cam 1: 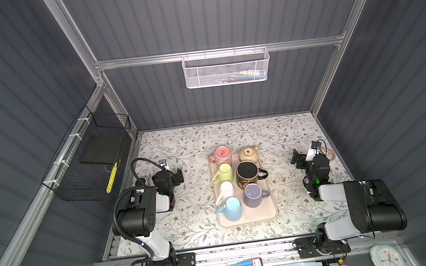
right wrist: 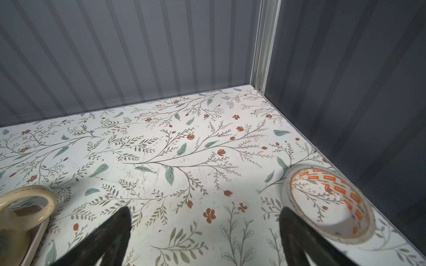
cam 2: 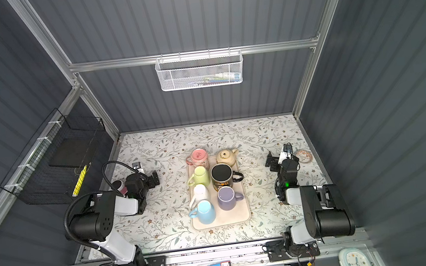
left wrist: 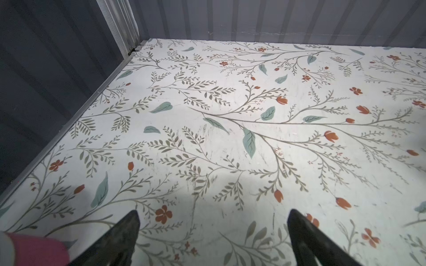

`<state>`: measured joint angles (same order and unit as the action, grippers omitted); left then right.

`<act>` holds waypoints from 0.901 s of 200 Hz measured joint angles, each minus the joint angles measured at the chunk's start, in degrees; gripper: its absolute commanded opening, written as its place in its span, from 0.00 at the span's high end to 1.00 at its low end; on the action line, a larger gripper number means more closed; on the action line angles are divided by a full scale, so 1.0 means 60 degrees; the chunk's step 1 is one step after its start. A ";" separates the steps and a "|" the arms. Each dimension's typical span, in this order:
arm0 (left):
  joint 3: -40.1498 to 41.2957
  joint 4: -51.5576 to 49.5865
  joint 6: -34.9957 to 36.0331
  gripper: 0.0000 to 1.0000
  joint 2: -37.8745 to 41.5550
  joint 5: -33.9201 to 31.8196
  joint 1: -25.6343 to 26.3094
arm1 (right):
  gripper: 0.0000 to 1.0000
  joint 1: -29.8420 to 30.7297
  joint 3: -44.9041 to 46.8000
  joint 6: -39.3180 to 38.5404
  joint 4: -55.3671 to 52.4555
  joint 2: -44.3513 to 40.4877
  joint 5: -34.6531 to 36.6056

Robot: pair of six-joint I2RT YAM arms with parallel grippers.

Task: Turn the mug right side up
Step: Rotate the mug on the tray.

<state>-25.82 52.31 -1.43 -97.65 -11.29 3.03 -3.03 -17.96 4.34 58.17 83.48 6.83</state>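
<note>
A floral-patterned desk [cam 1: 181, 147], boxed in by grey ribbed walls [cam 1: 221, 16], carries a beige tray [cam 1: 263, 213], with left tool [left wrist: 213, 212] and right tool [right wrist: 205, 208] both spread apart, empty.

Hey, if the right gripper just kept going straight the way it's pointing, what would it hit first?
Way looks free: only bare table ahead of the right gripper, then the back wall, probably. The tape roll and teapot sit off to either side.
</note>
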 measured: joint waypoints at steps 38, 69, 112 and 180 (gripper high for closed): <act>-0.0080 -0.0044 0.0200 0.00 -0.0018 0.0393 0.0007 | 0.01 0.0000 0.0000 0.0004 -0.0004 0.0000 -0.0004; -0.0080 -0.0102 0.0248 0.00 -0.0018 0.0474 0.0007 | 0.01 0.0000 0.0000 0.0022 -0.0004 0.0000 -0.0004; -0.0080 -0.0109 0.0251 0.00 -0.0018 0.0510 0.0007 | 0.01 0.0000 0.0000 0.0029 -0.0004 0.0000 -0.0004; -0.0080 -0.0157 0.0251 0.00 -0.0018 0.0576 0.0007 | 0.01 0.0000 0.0000 0.0029 -0.0007 0.0000 -0.0062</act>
<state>-26.30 51.37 0.08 -97.76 -7.84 3.07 -3.03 -17.96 4.51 58.13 83.48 6.46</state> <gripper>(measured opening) 0.997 0.989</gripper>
